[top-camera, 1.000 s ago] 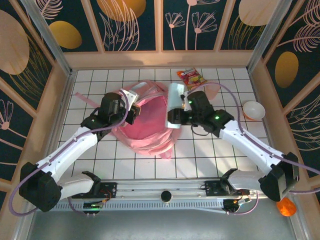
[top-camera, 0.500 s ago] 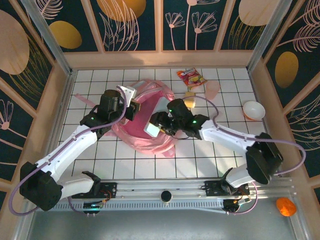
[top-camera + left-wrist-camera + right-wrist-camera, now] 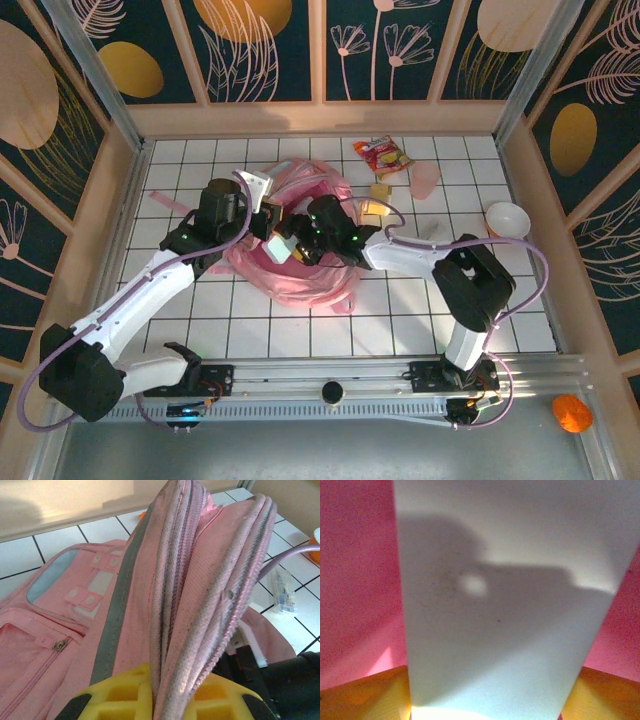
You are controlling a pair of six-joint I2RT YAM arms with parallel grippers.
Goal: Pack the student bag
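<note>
Student bag (image 3: 300,285) left of table centre, mouth open toward the right arm.
Left gripper (image 3: 165,695) pinched tight on the bag's zipped rim, holding it up. Right gripper (image 3: 300,243) inside the mouth, white box (image 3: 500,595) between its pads, long axis pointing straight ahead into the lining; clamped or released, I cannot tell.

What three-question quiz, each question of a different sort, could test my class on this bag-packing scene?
1. True or false: the white bowl lies inside the student bag.
2. Multiple choice: the left end effector clamps A) the bag's zipper edge, B) a snack packet, C) a white bowl.
3. Short answer: what colour is the box between the fingers of the right end effector?
Key: 1 false; 2 A; 3 white.
</note>
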